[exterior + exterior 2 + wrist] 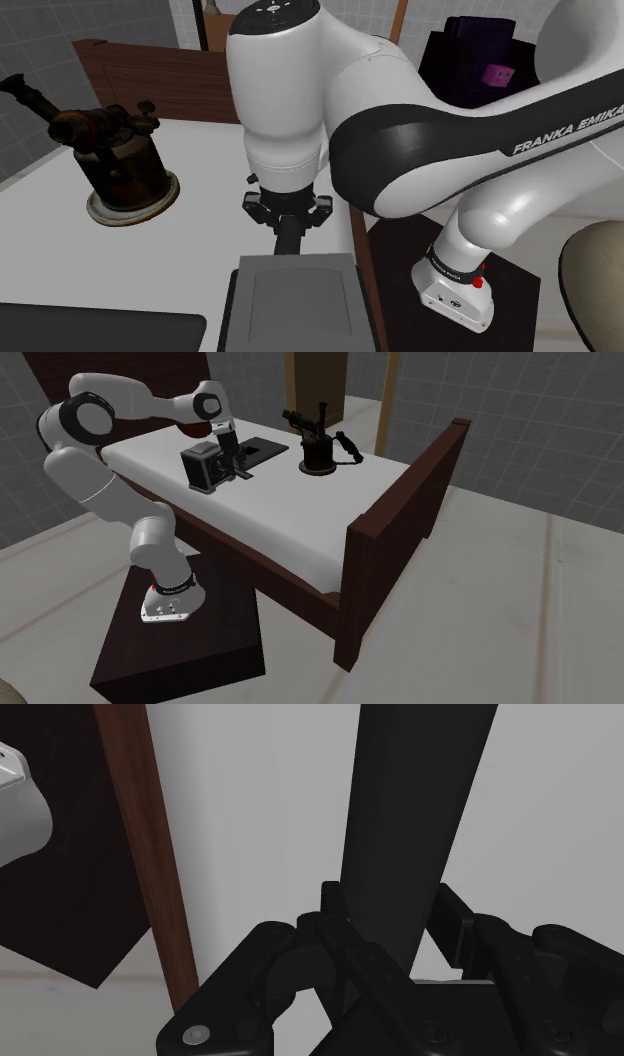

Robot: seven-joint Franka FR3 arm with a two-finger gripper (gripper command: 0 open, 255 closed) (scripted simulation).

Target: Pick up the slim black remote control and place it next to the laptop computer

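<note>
Remote (415, 814): slim, black. I am clamping it between both fingers (332, 902), which are pinching in narrow on its long sides. Its free length is sticking out to the side from between the fingertips, crosswise to my gripper (392, 916).

Shoulder view: I am pointing the gripper (289, 220) down over the white top of the bed (190, 240). The remote (290, 238) is lying crosswise below it, with one end right at the far edge of the grey box (290, 300). Whether it is touching the box or the bed, I cannot tell.

Second exterior view: I am holding the remote just beside the grey box, on the side facing the laptop, a flat black slab (265, 449) lying on the bed. Past the slab, a dark metal blowtorch (318, 452) is standing upright, well apart from the box.

Wrist view: the brown wooden bed rail (150, 854) is running alongside the white surface, with the dark stand (60, 874) beyond it.
</note>
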